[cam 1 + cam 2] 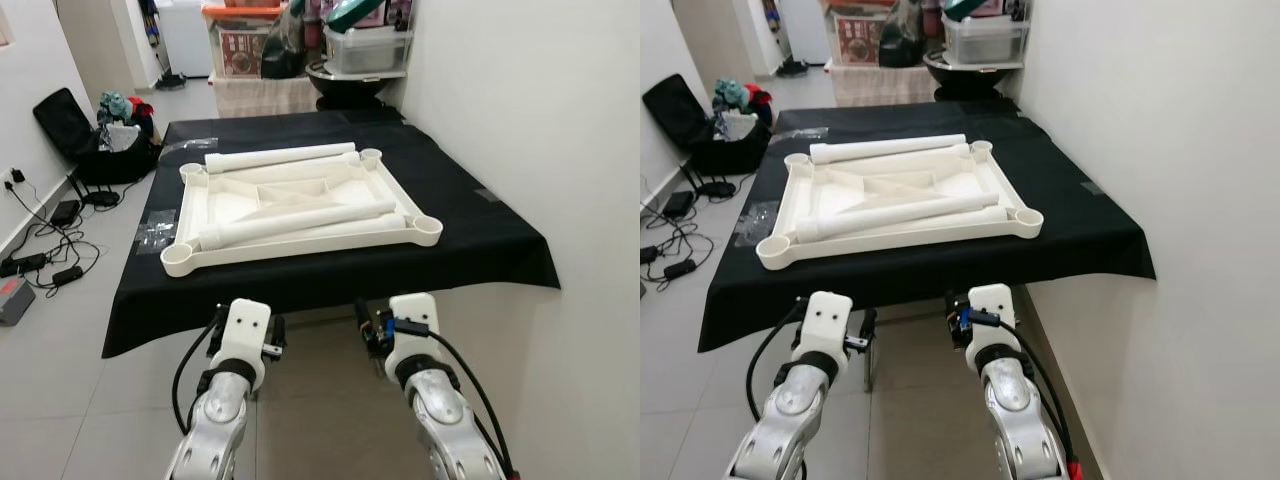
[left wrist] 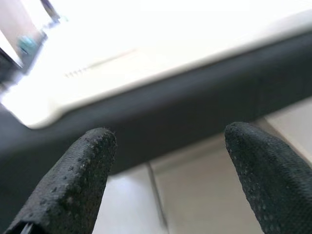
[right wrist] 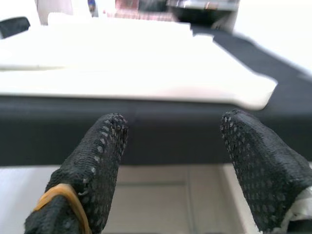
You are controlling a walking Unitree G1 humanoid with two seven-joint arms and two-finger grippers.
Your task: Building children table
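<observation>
Four white tube legs (image 1: 290, 221) lie across an upturned white tabletop (image 1: 300, 205), which rests flat on a desk (image 1: 480, 235) draped in black cloth; one pair sits along the far edge, the other slants across the ribbed underside nearer the robot. Round sockets mark the tabletop's four corners. Both silver arms reach forward below the desk's near edge, short of the cloth and touching nothing. From the head views the left gripper (image 2: 165, 175) and right gripper (image 3: 170, 165) are mostly hidden behind their wrists, so their spread cannot be read there; the wrist views fill that in, each showing a pair of dotted black fingers (image 2: 73, 180) held wide apart with nothing between them, looking up at the hanging cloth and the pale tabletop rim above it. The right wrist view also catches a tan band around one finger (image 3: 61, 195). The head views alone take in the room: a black bag (image 1: 75, 130) and cables (image 1: 45, 250) on the tiled floor at the robot's left, storage boxes (image 1: 245, 40) beyond the desk, a white wall at the right.
</observation>
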